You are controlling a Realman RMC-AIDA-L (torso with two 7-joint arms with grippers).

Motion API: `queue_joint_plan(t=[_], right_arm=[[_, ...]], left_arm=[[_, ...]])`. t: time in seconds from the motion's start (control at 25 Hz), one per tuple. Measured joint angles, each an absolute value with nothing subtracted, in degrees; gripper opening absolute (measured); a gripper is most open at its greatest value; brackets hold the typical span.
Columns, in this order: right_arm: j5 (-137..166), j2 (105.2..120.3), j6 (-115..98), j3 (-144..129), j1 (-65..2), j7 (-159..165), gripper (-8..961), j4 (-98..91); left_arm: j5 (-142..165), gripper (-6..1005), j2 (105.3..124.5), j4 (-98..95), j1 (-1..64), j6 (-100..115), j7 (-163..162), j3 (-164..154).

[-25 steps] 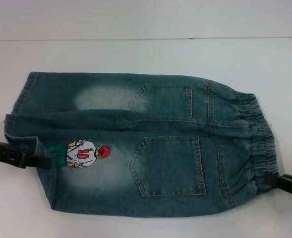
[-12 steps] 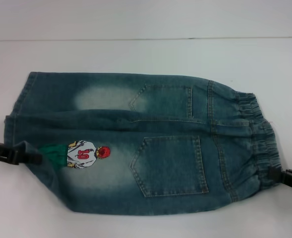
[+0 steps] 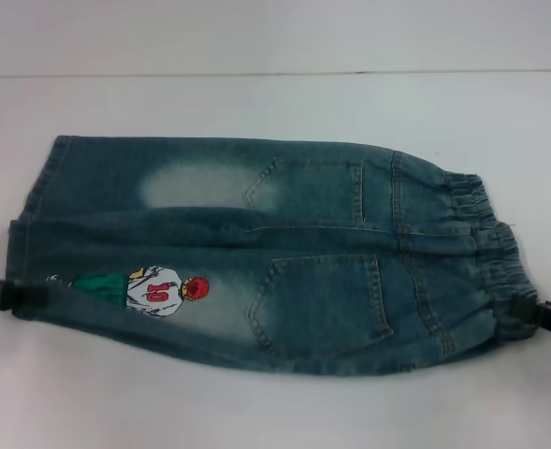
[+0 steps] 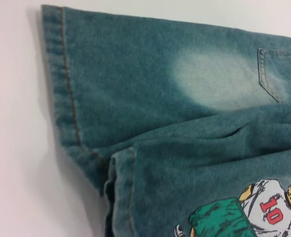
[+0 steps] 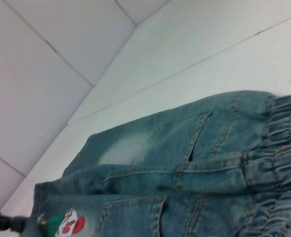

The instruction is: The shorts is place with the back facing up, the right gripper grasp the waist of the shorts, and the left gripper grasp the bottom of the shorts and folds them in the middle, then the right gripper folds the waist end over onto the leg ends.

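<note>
Blue denim shorts [image 3: 303, 234] lie back side up on the white table [image 3: 256, 103], waist to the right and leg ends to the left. A cartoon print [image 3: 158, 288] shows on the near leg. At the left, my left gripper [image 3: 18, 295] is shut on the near leg's hem. My right gripper [image 3: 532, 311] is shut on the near end of the elastic waist [image 3: 495, 262]. The near edge hangs raised between the two grippers. The left wrist view shows the leg hems [image 4: 68, 98] and the print [image 4: 254, 212]. The right wrist view shows the waist [image 5: 278, 148] and back pockets.
Bare white table lies around the shorts, with a seam line [image 3: 275, 73] running across at the back. The left gripper [image 5: 2, 222] shows dark at the far end of the shorts in the right wrist view.
Both grippers have lifted the near edge of the shorts and carried it toward the far side. The near leg now looks narrower and its lower edge sits higher.
</note>
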State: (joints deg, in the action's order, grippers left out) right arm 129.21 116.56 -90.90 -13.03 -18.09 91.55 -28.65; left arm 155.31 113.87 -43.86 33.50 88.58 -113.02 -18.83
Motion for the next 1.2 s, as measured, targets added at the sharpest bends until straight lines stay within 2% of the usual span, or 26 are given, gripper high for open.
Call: queue_joint_plan(t=[0.68, 1.2], right_arm=[[126.0, 115.96, -93.0, -12.3, -18.6, 90.9, 63, -28.8], [125.9, 115.48, -96.3, -12.7, -22.2, 93.8, 70, -31.8]], left_arm=[[152.6, 64, 111.61, -47.7, 31.5, 93.7, -110.4, -10.1], [147.3, 64, 111.35, -48.6, 31.2, 91.2, -111.2, -9.1]])
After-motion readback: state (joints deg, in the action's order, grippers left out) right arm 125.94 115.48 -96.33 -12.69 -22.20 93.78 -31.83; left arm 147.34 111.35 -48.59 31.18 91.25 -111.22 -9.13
